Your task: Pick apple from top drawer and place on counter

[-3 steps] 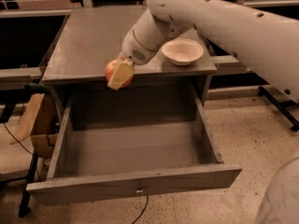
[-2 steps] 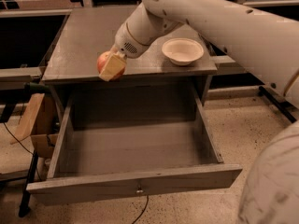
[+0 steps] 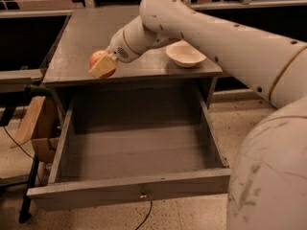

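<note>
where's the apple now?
Camera view, left of centre: apple held in the gripper over the counter near its front edge, left of the bowl, past the open top drawer.

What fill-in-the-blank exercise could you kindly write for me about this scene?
1. The gripper is shut on the red ____.
2. It holds the fruit just over the flat grey ____, near its front edge.
3. The top drawer below stands wide ____, with nothing inside.
4. Also on that grey top sits a shallow cream ____.

Missing words: apple; counter; open; bowl.

Robot lab: gripper fingers (image 3: 103,68) over counter (image 3: 81,35), speckled floor (image 3: 240,116), trailing cables (image 3: 145,214).
</note>
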`<state>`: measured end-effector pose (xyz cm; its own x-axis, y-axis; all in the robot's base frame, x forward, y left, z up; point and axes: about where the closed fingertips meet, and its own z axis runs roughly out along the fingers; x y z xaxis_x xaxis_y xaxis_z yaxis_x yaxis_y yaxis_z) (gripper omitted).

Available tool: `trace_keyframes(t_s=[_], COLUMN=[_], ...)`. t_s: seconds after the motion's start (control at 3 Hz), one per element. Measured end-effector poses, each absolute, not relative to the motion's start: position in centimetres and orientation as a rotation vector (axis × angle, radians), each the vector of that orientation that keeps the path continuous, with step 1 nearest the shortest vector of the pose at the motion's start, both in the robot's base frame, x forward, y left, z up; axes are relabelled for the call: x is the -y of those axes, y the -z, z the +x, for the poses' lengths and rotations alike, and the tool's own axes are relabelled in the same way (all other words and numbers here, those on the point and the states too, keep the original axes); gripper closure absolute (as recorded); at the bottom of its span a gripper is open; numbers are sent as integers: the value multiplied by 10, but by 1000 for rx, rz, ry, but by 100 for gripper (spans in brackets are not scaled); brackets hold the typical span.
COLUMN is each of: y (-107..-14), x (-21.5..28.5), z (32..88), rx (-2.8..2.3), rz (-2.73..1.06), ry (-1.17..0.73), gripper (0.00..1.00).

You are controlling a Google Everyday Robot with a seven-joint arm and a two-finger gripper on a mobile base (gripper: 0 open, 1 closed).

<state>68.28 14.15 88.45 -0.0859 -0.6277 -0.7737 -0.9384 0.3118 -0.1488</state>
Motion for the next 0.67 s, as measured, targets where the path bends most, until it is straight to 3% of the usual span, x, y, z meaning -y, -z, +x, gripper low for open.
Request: trace_keyframes(t_s=[0.33,0.67], y=[-874,-868], x=[-162,-179], z=[696,712], rx=[-1786,-1774], rz=[-1258,-1139], ry=[-568,-571], gripper=[100,87])
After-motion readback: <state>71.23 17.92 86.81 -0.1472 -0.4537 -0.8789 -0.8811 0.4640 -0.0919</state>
